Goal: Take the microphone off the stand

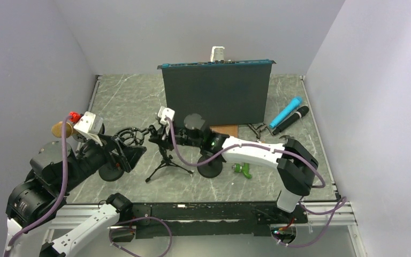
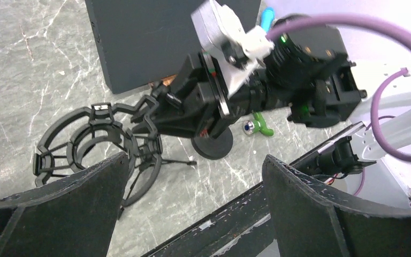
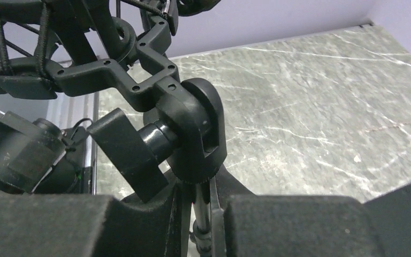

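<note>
The stand point(image 3: 192, 139) is clamped at its post by the right gripper point(image 3: 202, 217); the left gripper point(image 2: 195, 160) is spread wide near the shock mount point(image 2: 100, 111).

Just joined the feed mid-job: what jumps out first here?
The right gripper is clamped on the stem of the tripod stand, just below the shock mount, whose ring looks empty. The left gripper hangs open beside it, and a gold rounded object shows near the left wall.

place: robotics lab cell | shown by: bare white walls point(image 1: 27, 59); marble-patterned table point(image 1: 123, 99); cabled arms point(image 1: 257, 152)
</note>
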Available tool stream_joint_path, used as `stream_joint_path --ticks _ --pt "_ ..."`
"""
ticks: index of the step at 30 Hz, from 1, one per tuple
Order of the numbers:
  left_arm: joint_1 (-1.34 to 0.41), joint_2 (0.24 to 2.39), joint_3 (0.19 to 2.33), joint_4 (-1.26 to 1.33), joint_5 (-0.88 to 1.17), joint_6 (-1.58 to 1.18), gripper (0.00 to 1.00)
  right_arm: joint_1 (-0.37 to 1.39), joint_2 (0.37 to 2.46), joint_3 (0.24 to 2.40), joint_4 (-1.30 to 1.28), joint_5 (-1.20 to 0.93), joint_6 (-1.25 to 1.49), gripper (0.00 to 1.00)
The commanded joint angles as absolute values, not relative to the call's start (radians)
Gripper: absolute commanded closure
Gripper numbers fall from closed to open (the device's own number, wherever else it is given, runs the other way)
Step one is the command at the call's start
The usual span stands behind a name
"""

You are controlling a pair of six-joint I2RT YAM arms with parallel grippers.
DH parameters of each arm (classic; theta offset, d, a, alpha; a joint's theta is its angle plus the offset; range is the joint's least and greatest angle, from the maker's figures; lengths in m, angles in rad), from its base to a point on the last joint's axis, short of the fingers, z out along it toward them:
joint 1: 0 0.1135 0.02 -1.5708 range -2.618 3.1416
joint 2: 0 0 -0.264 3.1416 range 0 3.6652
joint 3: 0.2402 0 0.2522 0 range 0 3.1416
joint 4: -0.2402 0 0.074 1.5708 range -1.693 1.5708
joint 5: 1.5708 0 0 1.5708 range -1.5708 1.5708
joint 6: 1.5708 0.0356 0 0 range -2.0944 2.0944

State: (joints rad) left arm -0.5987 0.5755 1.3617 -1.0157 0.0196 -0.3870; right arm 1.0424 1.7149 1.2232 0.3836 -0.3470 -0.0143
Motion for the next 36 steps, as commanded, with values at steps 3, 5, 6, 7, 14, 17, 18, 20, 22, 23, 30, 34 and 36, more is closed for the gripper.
stream_joint_path --ticks 3,5,6,7,14,17,18,20,22,23,30,34,36 --pt "-0.598 0.562 1.346 -0.987 0.006 -0.400 0.03 1.190 1.625 1.083 0.585 0.135 0.042 1.00" --pt "-0.598 0.562 1.343 -0.982 0.007 -0.402 0.03 1.254 1.642 1.071 0.634 0.330 0.028 1.00" --pt "-0.597 0.562 1.342 -0.980 0.007 -0.402 0.03 1.290 1.659 1.075 0.660 0.438 0.012 1.00" --pt "-0.598 0.561 1.343 -0.980 0.008 -0.404 0.03 1.327 1.682 1.086 0.691 0.553 -0.032 1.00" --pt "-0.597 0.546 1.348 -1.001 0.003 -0.411 0.03 1.479 1.834 1.137 0.978 0.948 -0.290 0.90" --pt "-0.598 0.537 1.346 -1.004 0.003 -0.414 0.03 1.492 1.846 1.140 0.971 0.961 -0.301 0.79" --pt "-0.598 0.535 1.343 -1.003 0.003 -0.415 0.03 1.491 1.843 1.138 0.951 0.959 -0.286 0.76" --pt "-0.598 0.531 1.335 -0.999 0.003 -0.417 0.03 1.491 1.832 1.130 0.911 0.939 -0.265 0.68" --pt "-0.597 0.530 1.318 -0.988 0.003 -0.419 0.03 1.491 1.800 1.117 0.813 0.879 -0.218 0.41" --pt "-0.598 0.531 1.316 -0.985 0.003 -0.418 0.03 1.491 1.791 1.112 0.778 0.860 -0.205 0.34" --pt "-0.598 0.549 1.324 -0.989 0.003 -0.400 0.02 1.481 1.668 1.058 0.501 0.625 -0.091 0.00" --pt "-0.597 0.558 1.322 -0.987 -0.028 -0.391 0.02 1.441 1.557 0.997 0.342 0.386 -0.049 0.00" --pt "-0.598 0.565 1.320 -0.984 -0.031 -0.387 0.02 1.414 1.507 0.985 0.265 0.297 -0.035 0.00"
